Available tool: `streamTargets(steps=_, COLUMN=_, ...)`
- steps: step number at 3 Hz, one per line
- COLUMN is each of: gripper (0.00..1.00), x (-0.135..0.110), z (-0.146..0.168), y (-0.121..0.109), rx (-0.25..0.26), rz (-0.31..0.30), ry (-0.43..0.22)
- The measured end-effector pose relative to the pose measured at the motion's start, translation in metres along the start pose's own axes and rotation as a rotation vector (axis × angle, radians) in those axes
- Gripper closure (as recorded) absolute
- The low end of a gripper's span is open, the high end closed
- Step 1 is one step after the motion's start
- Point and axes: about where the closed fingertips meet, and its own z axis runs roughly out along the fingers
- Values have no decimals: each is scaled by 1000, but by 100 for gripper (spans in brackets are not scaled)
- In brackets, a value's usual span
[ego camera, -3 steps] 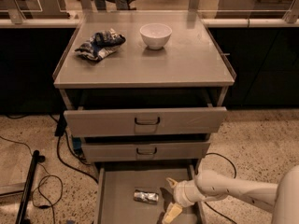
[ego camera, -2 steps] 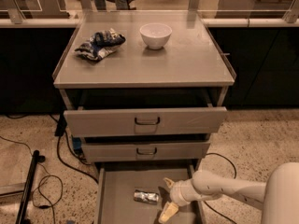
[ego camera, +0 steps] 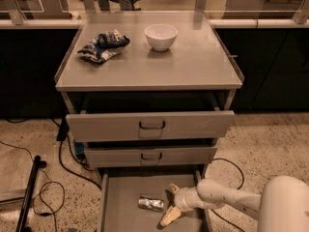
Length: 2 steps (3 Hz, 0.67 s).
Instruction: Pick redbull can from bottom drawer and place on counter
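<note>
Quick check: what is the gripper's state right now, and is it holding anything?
Gripper: open, holding nothing, low in the bottom drawer, just right of the redbull can.

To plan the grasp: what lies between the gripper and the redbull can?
Nothing: the camera view shows only bare bottom drawer floor between open gripper and redbull can.

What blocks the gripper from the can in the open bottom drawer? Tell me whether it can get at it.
Probably yes. The can lies on its side in the pulled-out bottom drawer, uncovered. The gripper sits low in the drawer just beside it, fingers spread toward it, nothing between them.
</note>
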Motion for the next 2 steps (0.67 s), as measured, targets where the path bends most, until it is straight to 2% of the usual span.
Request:
streamTargets(steps=1, gripper=0, x=11, z=24, y=-16, rx=24, rz=46, ry=-73)
streamTargets(steps=2, gripper=0, x=22, z=47, y=-23, rx=19, rz=80, ry=-124)
